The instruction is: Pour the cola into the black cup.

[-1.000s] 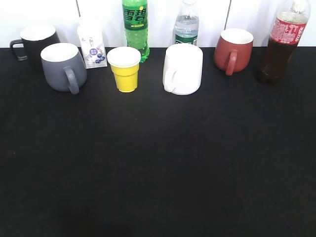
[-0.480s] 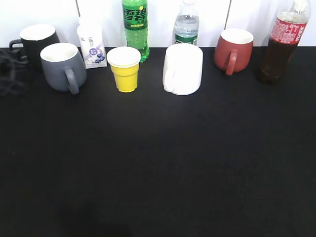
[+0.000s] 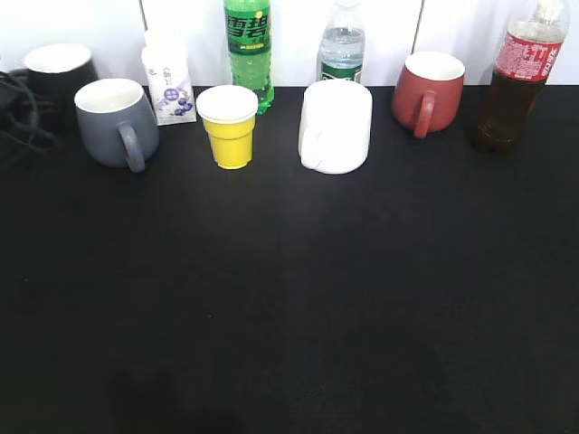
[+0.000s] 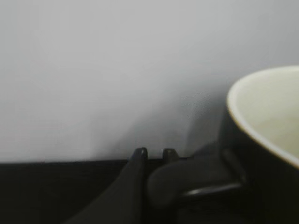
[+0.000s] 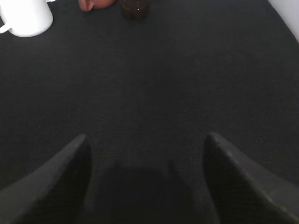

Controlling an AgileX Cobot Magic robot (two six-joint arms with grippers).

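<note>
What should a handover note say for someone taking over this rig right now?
Left gripper: at the black cup's handle at the table's far left; closed on it.
Right gripper: open, empty, hovering over bare black table, well short of the cola bottle.
Cola bottle stands upright at the far right, beside the reddish-brown mug.
Done: nothing poured.
Left: grasp the cola, pour into the cup.
</note>
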